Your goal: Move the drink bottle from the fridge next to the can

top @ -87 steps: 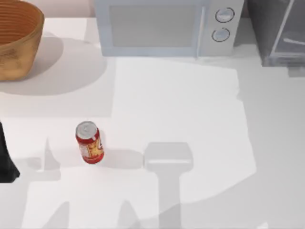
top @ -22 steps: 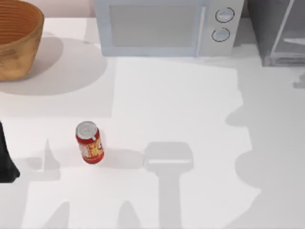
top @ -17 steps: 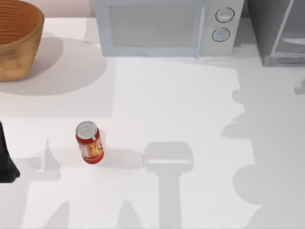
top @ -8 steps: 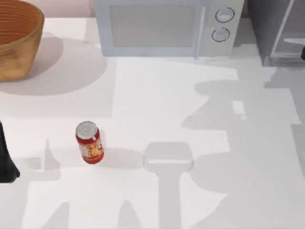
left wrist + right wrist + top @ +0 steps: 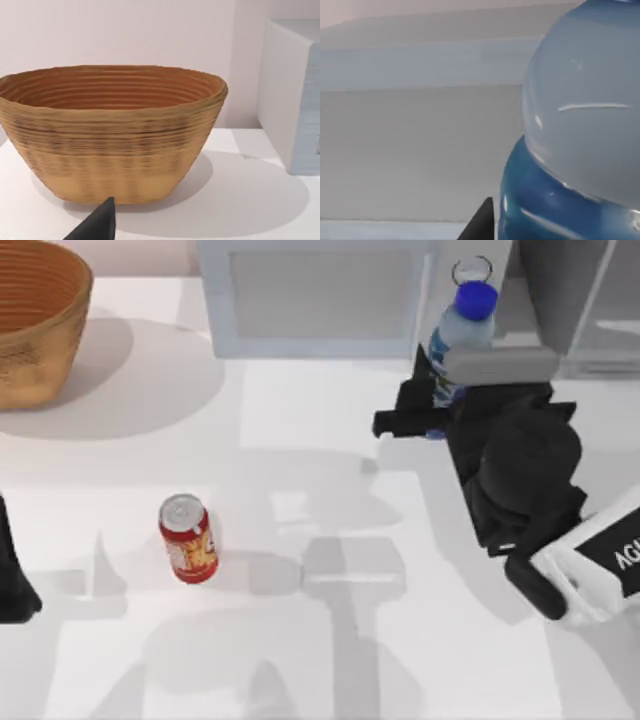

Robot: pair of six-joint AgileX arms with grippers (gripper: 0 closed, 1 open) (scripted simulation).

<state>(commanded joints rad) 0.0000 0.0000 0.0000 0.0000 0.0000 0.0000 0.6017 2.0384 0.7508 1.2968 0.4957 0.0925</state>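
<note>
My right end effector (image 5: 448,405) is clamped around the drink bottle (image 5: 458,340), holding it upright above the counter (image 5: 330,480) in front of the microwave's (image 5: 330,295) knob end. My left end effector (image 5: 12,585) sits parked at the counter's far left edge, and I cannot tell how its fingers stand. From left to right: the woven basket (image 5: 35,320) stands at the back left corner, and my left wrist view looks straight at its ribbed side (image 5: 110,135). The can (image 5: 188,538) stands upright on the left part of the counter, well apart from the bottle. The microwave sits along the back. The bottle's blue cap overlaps its front right corner, and in my right wrist view the clear body and blue label (image 5: 580,145) loom close. The fridge (image 5: 590,300) stands at the back right, just beside the bottle.
</note>
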